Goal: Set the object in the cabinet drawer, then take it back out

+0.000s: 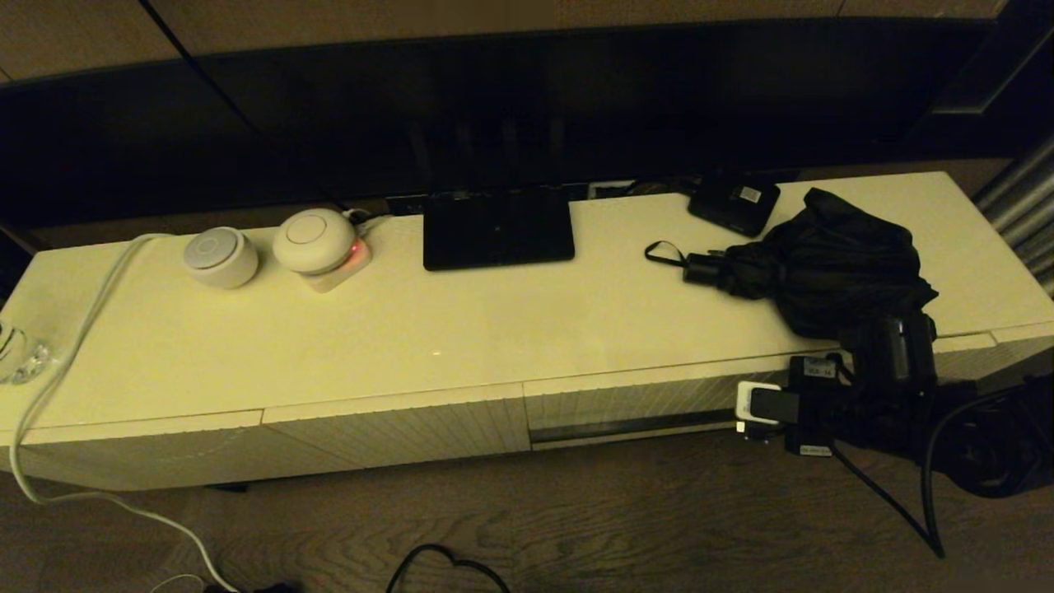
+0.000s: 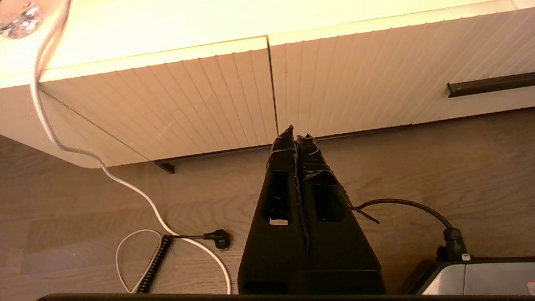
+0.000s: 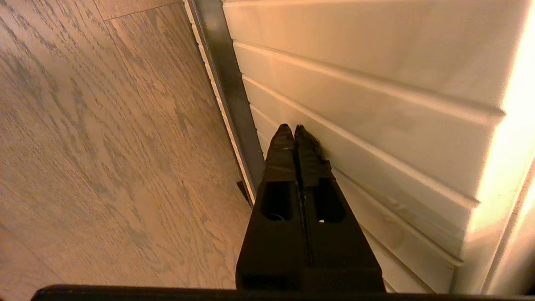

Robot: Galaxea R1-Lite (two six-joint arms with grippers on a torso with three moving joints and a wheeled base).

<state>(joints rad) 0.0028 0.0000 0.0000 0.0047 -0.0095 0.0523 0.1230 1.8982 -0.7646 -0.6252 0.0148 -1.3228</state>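
- The right gripper (image 3: 294, 128) is nearest, low in front of the cabinet near its right end, its fingers pressed together with nothing between them; in the right wrist view the tips sit just beside the ribbed front of the cabinet drawer (image 1: 634, 403), close to the dark slot handle (image 1: 630, 427)
- The drawer is closed, its front flush with the ribbed panels (image 1: 395, 432) beside it
- The left gripper (image 2: 296, 136) hangs over the wood floor (image 2: 418, 175) before the cabinet's left half, fingers closed on nothing, well apart from the umbrella
- The umbrella (image 1: 832, 268) lies on the cabinet top (image 1: 494, 329), toward its right end, between the front and back edges
- Its long axis runs roughly along the cabinet's length: the short handle (image 1: 704, 268) and wrist loop (image 1: 663, 251) point toward the middle, the baggy fabric bunches toward the right end
- It lies above and just behind the right gripper, not touching it
- A small black box (image 1: 734, 203) with a white label sits near the back edge, just behind the umbrella's handle
- Farther left along the back edge are a flat black stand (image 1: 497, 226) and two round white devices (image 1: 268, 245)
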